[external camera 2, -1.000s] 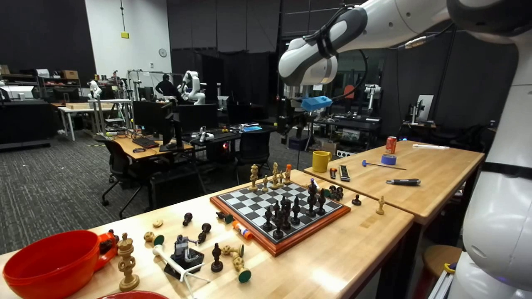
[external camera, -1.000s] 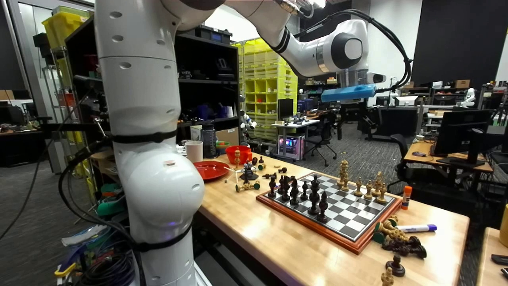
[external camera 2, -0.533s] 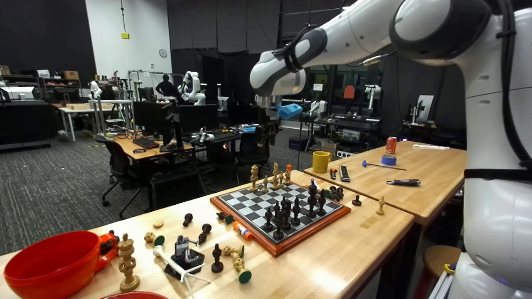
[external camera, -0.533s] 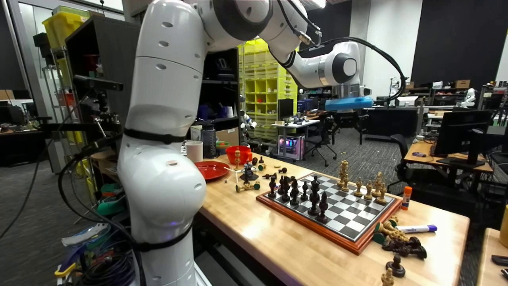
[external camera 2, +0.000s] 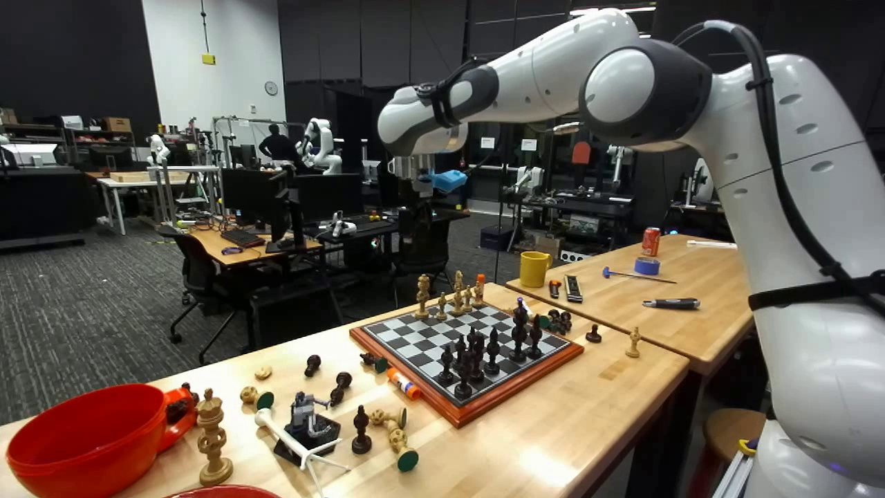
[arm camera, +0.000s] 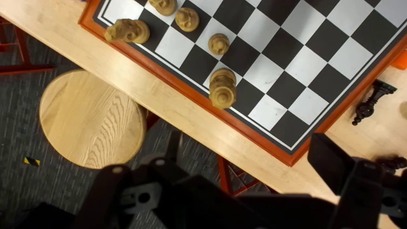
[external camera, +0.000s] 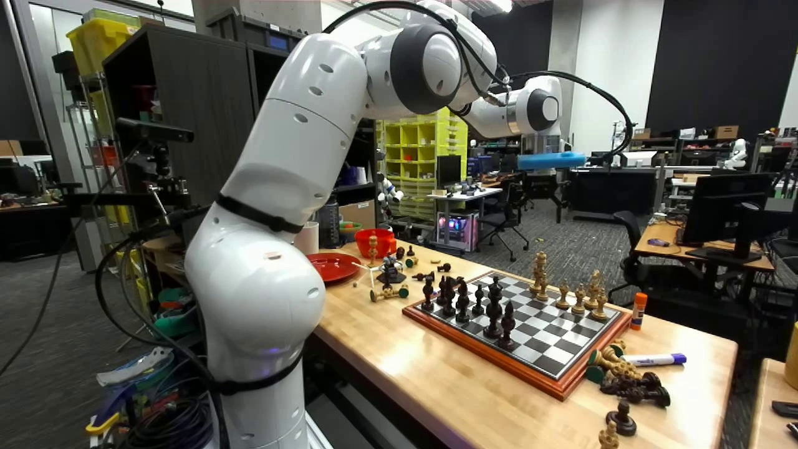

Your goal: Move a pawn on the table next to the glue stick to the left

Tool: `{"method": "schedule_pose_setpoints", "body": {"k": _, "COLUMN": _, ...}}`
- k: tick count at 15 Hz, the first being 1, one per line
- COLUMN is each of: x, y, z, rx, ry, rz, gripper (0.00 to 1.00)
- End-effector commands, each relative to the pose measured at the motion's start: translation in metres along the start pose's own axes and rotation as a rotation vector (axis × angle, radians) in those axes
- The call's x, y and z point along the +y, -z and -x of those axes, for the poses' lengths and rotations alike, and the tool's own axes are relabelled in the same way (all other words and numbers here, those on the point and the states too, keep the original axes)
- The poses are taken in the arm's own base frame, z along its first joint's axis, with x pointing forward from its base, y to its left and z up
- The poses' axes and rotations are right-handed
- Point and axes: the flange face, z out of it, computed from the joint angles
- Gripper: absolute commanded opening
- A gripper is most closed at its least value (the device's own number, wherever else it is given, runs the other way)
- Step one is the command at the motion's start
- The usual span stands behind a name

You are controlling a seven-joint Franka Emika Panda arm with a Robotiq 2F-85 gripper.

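While the hand (arm camera: pixel 246 143) hangs well above the bench (external camera 2: pixel 498 449), its jaws stand wide apart, nothing between them. Likeliest subject: the dark pawn (arm camera: pixel 367 107), flat on its side on the bench, just beside the chessboard (external camera 2: pixel 518 382); its green base points toward the lying glue stick (external camera 2: pixel 403 383), near but apart. Piece type hard to confirm. An upright glue stick (external camera: pixel 638 310) stands by the chessboard's opposite side, so the task might mean that one; cannot settle which.

Handling, my guess: light, stiff, smooth-turned, hard to damage, apt to roll if nudged. Best hold is probably the narrow stem next to the base, hand straddling it from above, closing across its length. The chessboard's raised rim alongside may crowd one jaw; a weak pinch could let the piece pivot.
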Motion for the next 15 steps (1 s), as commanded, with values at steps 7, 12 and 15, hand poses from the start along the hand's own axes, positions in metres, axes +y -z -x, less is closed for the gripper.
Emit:
{"method": "schedule_pose_setpoints", "body": {"k": 7, "x": -0.058, "y": -0.003, "z": -0.097, "rx": 0.173, "ry": 0.301, "rz": -0.073, "gripper": 1.0}}
{"method": "schedule_pose_setpoints", "body": {"k": 12, "x": -0.095, "y": -0.027, "z": -0.12, "rx": 0.182, "ry": 0.495, "rz": -0.155, "gripper": 1.0}}
{"method": "schedule_pose_setpoints", "body": {"k": 15, "x": -0.107, "y": -0.037, "z": -0.125, "rx": 0.179, "ry": 0.581, "rz": -0.208, "gripper": 1.0}}
